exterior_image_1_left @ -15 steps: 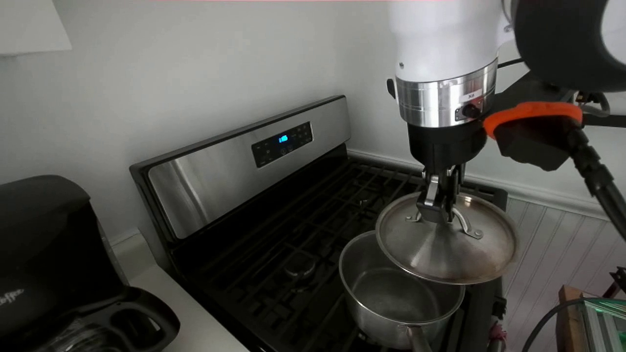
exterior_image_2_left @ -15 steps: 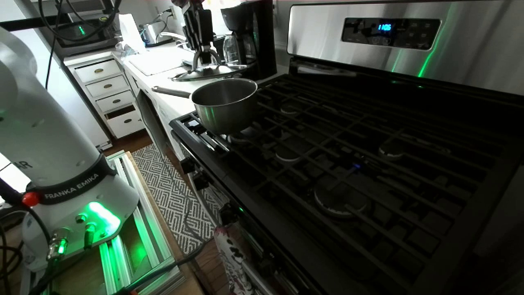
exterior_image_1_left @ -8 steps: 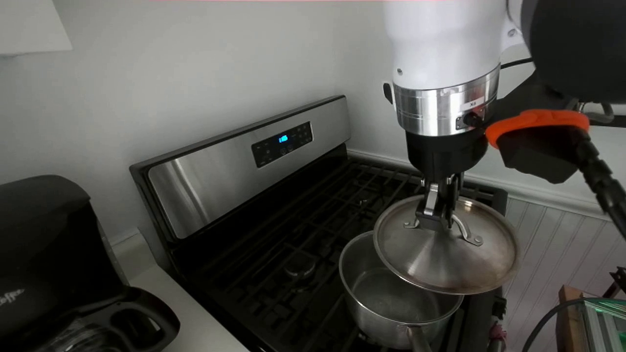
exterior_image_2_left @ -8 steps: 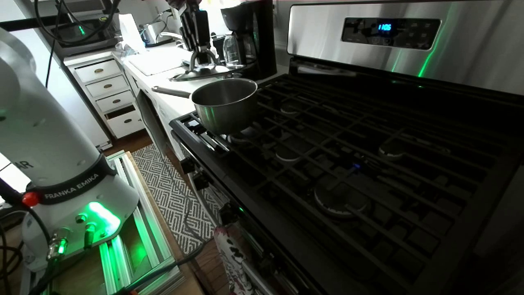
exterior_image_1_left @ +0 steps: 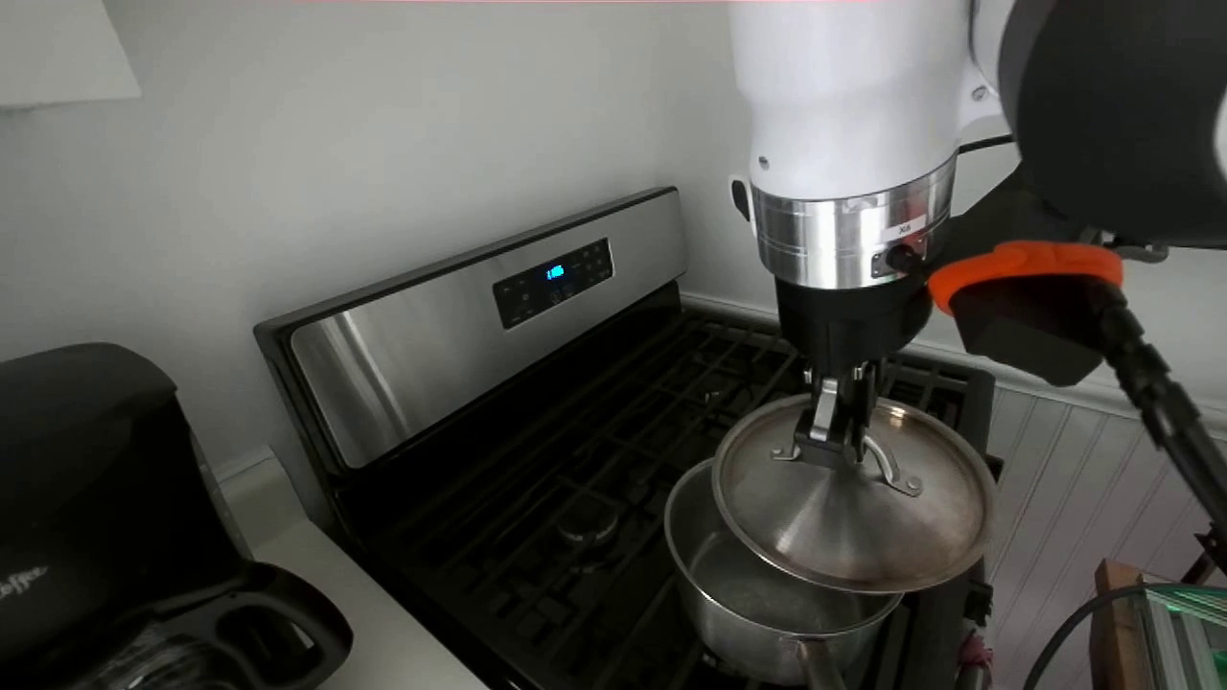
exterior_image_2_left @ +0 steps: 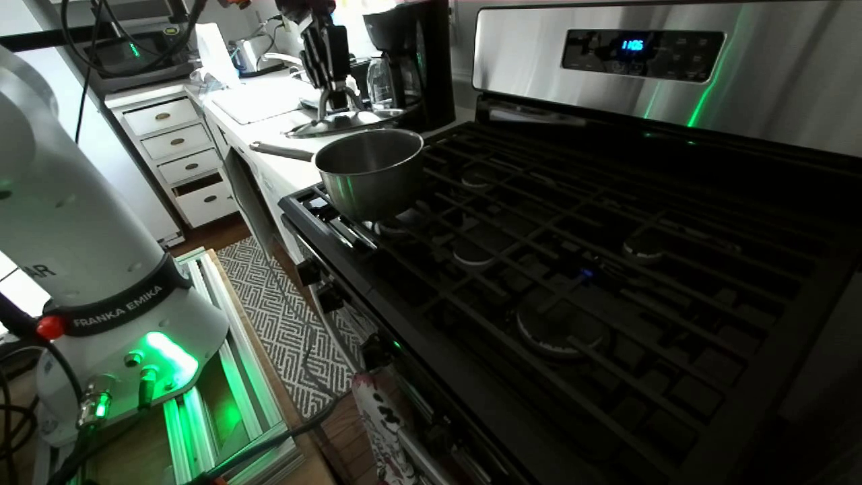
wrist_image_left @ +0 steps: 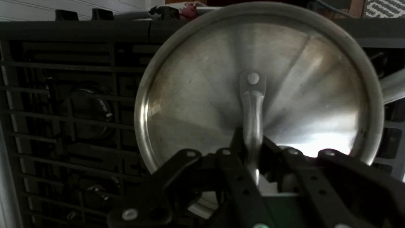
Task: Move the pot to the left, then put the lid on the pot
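My gripper (exterior_image_1_left: 839,455) was clamped on the arched handle (wrist_image_left: 253,122) of the lid (exterior_image_1_left: 853,537), with the lid hung in the air over the pot (exterior_image_2_left: 374,188). Changed within the last second: the lid came down a little and, in the latter half, shifted off the line of the front edge of the counter (exterior_image_1_left: 398,652) toward the back, nearer to centred. The pot had not stirred. It sat uncovered on the stove (exterior_image_2_left: 572,188) near the counter's front corner, its straight handle (exterior_image_2_left: 279,151) angled out toward the counter.

Meaning for the task: the pot was at the left end as I faced the stove, so I took that half as done and the lidding as under way. Not seated yet; the lid looked clear of the pot, though contact on the hidden side I couldn't rule out. In an exterior view some of the inside (exterior_image_1_left: 743,580) showed along the back and the counter side.

Called for, I judged: a touch further back, then straight down. Risk: lowered off-centre, the lid could catch one side and tip in.
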Controlling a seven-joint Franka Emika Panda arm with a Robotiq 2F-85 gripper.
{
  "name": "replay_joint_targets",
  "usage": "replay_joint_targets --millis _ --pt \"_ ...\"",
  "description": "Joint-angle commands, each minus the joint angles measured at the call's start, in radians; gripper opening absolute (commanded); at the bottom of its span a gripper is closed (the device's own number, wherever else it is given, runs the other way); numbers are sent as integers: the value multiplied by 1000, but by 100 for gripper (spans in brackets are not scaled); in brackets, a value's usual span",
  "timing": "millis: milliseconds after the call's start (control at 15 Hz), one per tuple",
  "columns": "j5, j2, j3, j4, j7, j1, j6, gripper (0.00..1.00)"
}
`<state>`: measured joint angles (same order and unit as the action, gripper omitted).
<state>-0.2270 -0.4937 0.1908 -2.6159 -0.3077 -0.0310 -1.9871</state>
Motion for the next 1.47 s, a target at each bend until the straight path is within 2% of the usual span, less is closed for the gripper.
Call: replay_joint_targets --millis 0,600,1400 --pt "-20 44 -1 9 -14 0 -78 2" --pt "-63 108 4 -11 -45 15 -202 2" --pt "-46 99 -14 -82 -27 12 -278 2"
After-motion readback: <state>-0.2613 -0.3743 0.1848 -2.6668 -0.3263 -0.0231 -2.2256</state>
